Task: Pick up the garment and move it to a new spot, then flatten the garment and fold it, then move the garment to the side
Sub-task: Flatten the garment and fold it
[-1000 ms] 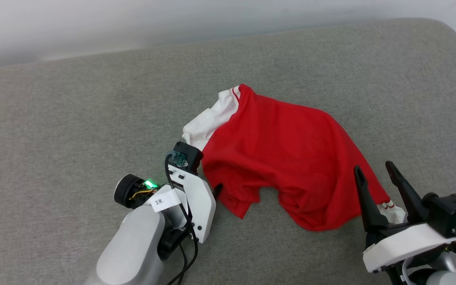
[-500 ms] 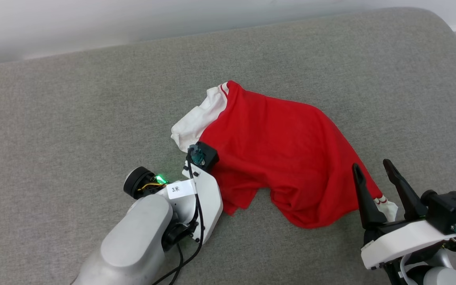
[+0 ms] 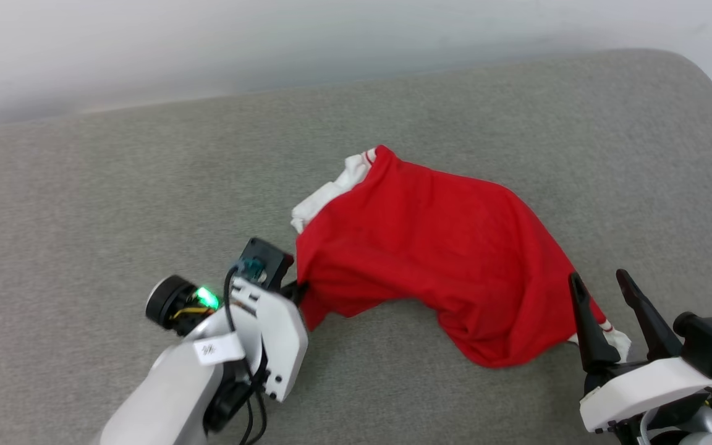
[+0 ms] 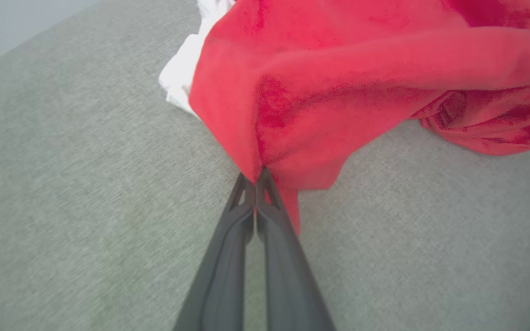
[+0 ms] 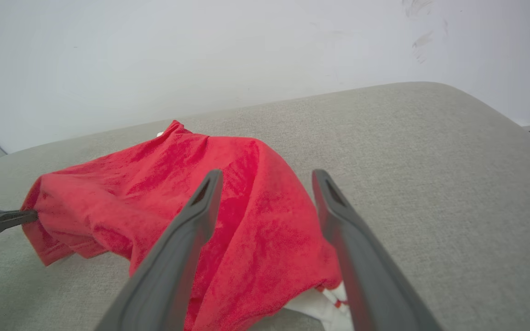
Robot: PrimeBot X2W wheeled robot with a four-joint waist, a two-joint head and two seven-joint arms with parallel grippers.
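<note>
Two tools in frame. The left tool is clamped shut on the garment. In my left wrist view both fingers are pressed together, with a pinch of the red edge caught at the tips. The cloth pulls up from that point into a tight fold.

The right tool is wide open and holding nothing. Its fingers point along the garment's near-right end; I can't tell if they touch the cloth.

The garment sits crumpled around the middle of the grey fabric-covered surface, spanning the gap between the two tools. It bunches near the left tool and sags in a lower lump toward the right tool.

A white sleeve panel sticks out at the far-left end, just past the left tool. A second white bit with red stripes peeks from under the red, just beside the right tool's fingers.

On the left arm, a green light is lit at the wrist and a white tag is on the forearm. A pale wall runs behind the surface's far edge.
</note>
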